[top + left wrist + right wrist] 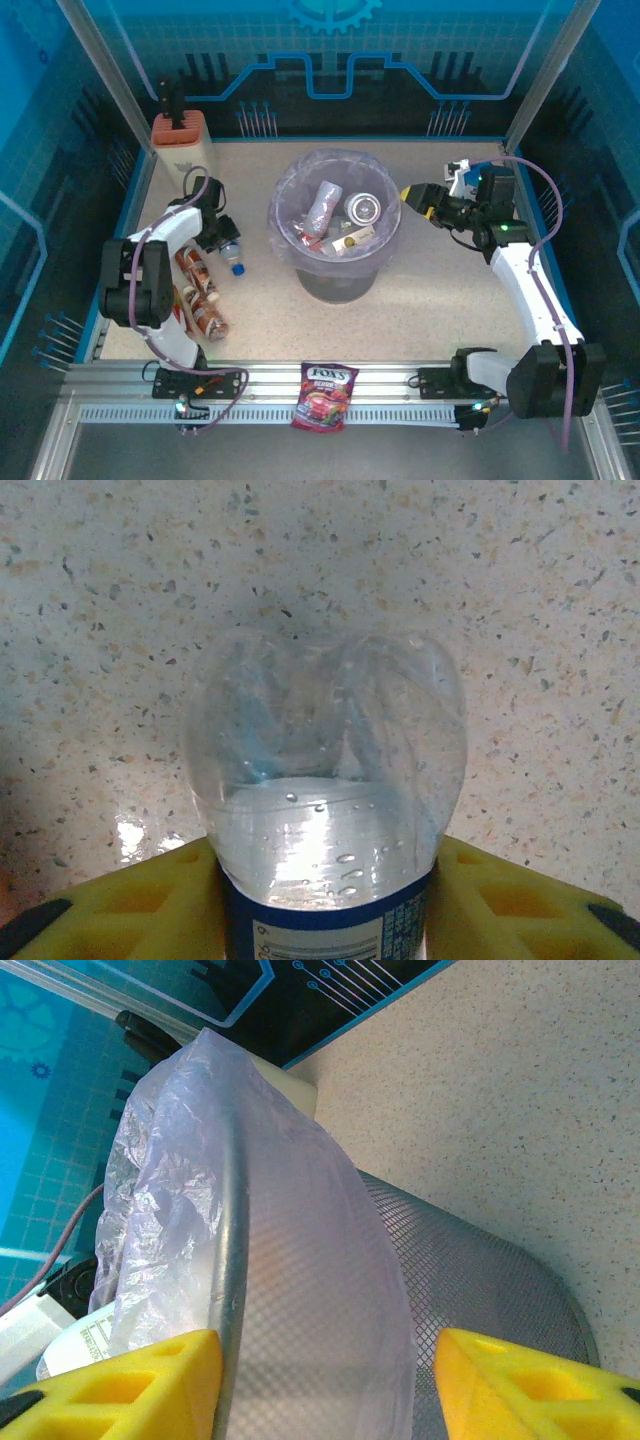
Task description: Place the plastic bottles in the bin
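Two yellow fingers of the left gripper (325, 870) are closing around the clear blue-labelled plastic bottle (325, 760) lying on the speckled table (520, 600) left of the grey bag-lined bin (283, 205) — probably light, thin-walled and slick, best squeezed gently at its stiffer label band — while the right gripper (325, 1370) hangs open and empty by the bin's rim.

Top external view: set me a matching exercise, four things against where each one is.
Things:
1 candy bag
2 beige block
3 clear bottle
4 bin

Places:
A middle of the table
B between the left gripper's fingers
C on the near rail
D far left corner

Pairs: 1-C; 2-D; 3-B; 4-A
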Available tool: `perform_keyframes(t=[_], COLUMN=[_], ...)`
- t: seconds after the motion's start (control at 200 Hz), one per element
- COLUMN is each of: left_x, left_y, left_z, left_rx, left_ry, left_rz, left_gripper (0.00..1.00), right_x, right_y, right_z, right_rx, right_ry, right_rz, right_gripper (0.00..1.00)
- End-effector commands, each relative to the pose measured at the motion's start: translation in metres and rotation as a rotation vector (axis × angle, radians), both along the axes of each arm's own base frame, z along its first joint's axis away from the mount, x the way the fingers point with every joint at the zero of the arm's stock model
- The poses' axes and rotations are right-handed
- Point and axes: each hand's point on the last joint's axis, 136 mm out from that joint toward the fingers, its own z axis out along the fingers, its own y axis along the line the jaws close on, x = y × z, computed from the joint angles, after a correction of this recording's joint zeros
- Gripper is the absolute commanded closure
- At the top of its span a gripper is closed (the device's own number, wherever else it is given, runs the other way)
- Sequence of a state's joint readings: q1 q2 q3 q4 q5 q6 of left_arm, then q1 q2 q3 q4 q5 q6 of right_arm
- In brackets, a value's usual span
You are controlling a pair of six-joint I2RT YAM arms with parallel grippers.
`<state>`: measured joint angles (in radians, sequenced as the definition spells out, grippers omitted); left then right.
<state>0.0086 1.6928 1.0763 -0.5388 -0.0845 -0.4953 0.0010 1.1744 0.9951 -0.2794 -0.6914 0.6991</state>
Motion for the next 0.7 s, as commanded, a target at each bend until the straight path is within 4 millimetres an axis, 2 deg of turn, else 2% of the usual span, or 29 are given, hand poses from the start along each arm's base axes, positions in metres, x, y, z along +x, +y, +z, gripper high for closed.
perform_keyframes(t=[0.0, 0.1, 0.18, 0.36, 0.465, 0.565, 0.625, 0.695], left_x=[0.008, 0.010, 0.010, 0.014, 0.013, 0.005, -0.003, -0.012], left_y=[-0.001, -0.004, -0.009, -0.037, -0.065, -0.103, -0.129, -0.162], left_z=[0.039, 0.074, 0.111, 0.217, 0.274, 0.322, 0.345, 0.360], left_rx=[-0.015, -0.023, -0.031, -0.016, -0.040, -0.071, -0.101, -0.157], left_ry=[-0.086, -0.163, -0.243, -0.490, -0.595, -0.693, -0.740, -0.766], left_rz=[-0.010, -0.027, -0.047, -0.168, -0.261, -0.373, -0.451, -0.541], left_gripper=[0.55, 0.55, 0.55, 0.56, 0.56, 0.58, 0.59, 0.61], right_x=[-0.005, -0.005, -0.005, -0.006, -0.006, -0.007, -0.007, -0.008], right_y=[0.003, 0.003, 0.002, 0.001, 0.001, 0.001, 0.001, 0.001], right_z=[0.008, 0.010, 0.009, 0.007, 0.007, 0.008, 0.008, 0.008], right_rx=[0.000, -0.001, -0.003, -0.013, -0.008, -0.002, -0.006, -0.010], right_ry=[-0.027, -0.031, -0.028, -0.024, -0.023, -0.026, -0.026, -0.028], right_rz=[0.021, 0.021, 0.020, 0.016, 0.011, 0.009, 0.008, 0.007], right_gripper=[0.41, 0.41, 0.41, 0.41, 0.41, 0.41, 0.41, 0.41])
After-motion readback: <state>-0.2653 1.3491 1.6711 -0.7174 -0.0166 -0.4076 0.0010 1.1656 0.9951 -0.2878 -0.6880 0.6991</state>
